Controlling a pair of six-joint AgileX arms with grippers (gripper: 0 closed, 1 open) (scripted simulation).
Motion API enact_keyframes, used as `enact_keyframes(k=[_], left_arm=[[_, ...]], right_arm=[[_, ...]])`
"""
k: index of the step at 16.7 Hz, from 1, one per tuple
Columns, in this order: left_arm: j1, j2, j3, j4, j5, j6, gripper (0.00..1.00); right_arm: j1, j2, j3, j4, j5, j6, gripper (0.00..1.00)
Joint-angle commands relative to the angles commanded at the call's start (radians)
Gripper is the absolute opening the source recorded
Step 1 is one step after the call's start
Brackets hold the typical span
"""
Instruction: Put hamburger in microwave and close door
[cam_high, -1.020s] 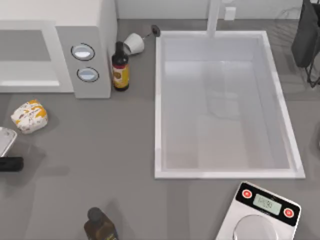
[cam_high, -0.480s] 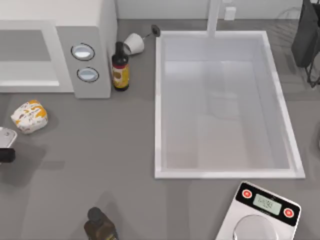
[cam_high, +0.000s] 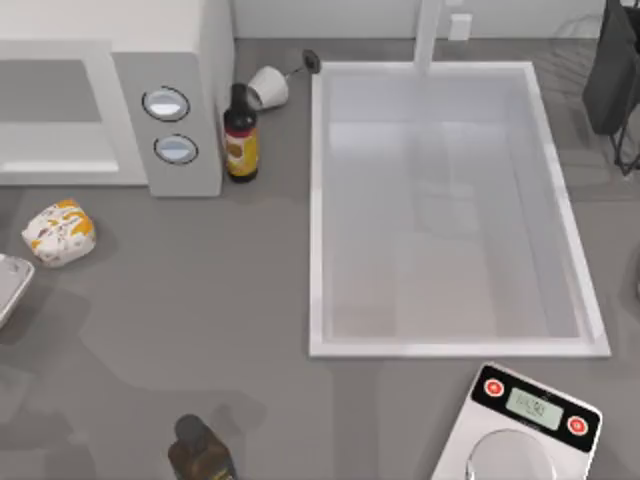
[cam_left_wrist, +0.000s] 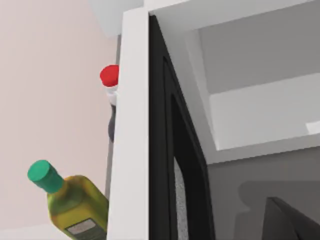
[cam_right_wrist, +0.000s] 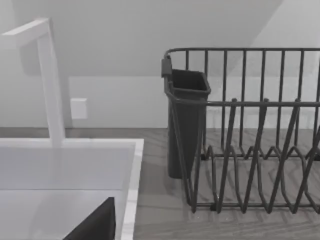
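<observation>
The hamburger (cam_high: 58, 232) rests on the surface (cam_high: 200, 300) at far left, just in front of the microwave (cam_high: 110, 95); whether either end effector is open or closed cannot be determined.

A grey countertop (cam_high: 200, 300) carries a white sink basin (cam_high: 318, 200) with a white faucet (cam_right_wrist: 50, 80), against a pale wall (cam_right_wrist: 150, 30), beside a dark dish rack (cam_right_wrist: 250, 130).
</observation>
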Motion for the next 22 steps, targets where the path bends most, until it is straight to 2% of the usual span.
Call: enact_keyframes(k=[5,9,12,18,22], left_arm=[[0.300,0.429,0.402,-0.316,0.171,0.230,0.00],[0.432,0.616,0.587,-0.516,0.235,0.340,0.00],[0.472,0.655,0.639,-0.583,0.253,0.373,0.00],[0.470,0.654,0.636,-0.581,0.251,0.375,0.00],[0.472,0.691,0.558,-0.471,0.253,0.376,0.00]], right_arm=[[0.000,0.000,0.000,0.000,0.000,0.000,1.00],[0.000,0.000,0.000,0.000,0.000,0.000,1.00],[0.000,0.000,0.000,0.000,0.000,0.000,1.00],[0.000,0.000,0.000,0.000,0.000,0.000,1.00],[0.000,0.000,0.000,0.000,0.000,0.000,1.00]])
